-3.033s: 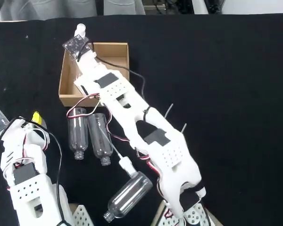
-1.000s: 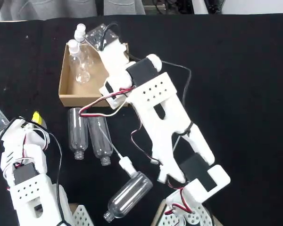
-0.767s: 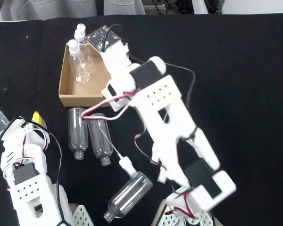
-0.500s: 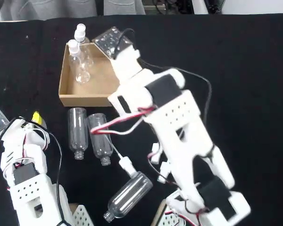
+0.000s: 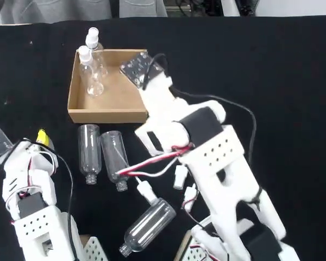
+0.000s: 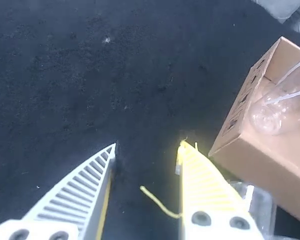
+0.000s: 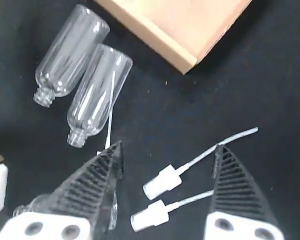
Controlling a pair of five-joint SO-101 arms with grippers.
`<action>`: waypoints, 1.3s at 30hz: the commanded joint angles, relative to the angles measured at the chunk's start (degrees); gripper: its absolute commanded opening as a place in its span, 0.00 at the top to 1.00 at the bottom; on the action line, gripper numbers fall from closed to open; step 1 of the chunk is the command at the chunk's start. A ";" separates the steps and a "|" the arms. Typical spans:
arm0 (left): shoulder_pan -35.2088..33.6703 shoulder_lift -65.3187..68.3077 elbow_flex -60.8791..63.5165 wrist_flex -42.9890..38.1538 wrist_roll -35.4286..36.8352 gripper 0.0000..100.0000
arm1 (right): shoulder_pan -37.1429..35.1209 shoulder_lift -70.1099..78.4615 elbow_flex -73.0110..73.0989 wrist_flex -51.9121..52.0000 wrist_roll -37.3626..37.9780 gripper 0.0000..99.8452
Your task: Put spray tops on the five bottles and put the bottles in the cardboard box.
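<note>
Two bottles with spray tops (image 5: pixel 89 62) stand in the far left corner of the cardboard box (image 5: pixel 111 111). Two open bottles (image 5: pixel 102 155) lie side by side in front of the box, also seen as bottles (image 7: pixel 85 75) from the right wrist. A third bottle (image 5: pixel 149 224) lies nearer, with a spray top (image 5: pixel 145 191) by its base. Two loose spray tops (image 7: pixel 157 197) lie under my right gripper (image 7: pixel 168 147), which is open above them. My left gripper (image 6: pixel 147 147) is open and empty over bare cloth, left of the box (image 6: pixel 262 150).
The black cloth (image 5: pixel 271 81) covers the table, with free room on the right. The right arm (image 5: pixel 206 157) stretches from the near edge to the box's right wall and covers part of the loose spray tops. The left arm (image 5: pixel 30 190) sits at the near left.
The right arm has drawn back from the box, leaving two capped bottles standing in it, and now hangs over the loose spray tops. The left arm shifted slightly.
</note>
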 commanded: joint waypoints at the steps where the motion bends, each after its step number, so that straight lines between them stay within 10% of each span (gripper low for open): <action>1: 0.04 -3.34 -0.22 -0.53 -4.31 0.82 | 1.49 -6.11 3.30 0.44 2.55 0.76; 23: 0.04 -3.34 -0.13 -0.53 -4.13 0.82 | 0.88 -17.19 23.52 0.44 35.16 0.76; 39: 0.04 -3.60 -0.13 -0.53 -4.13 0.82 | -17.14 -17.19 35.56 0.44 43.96 0.76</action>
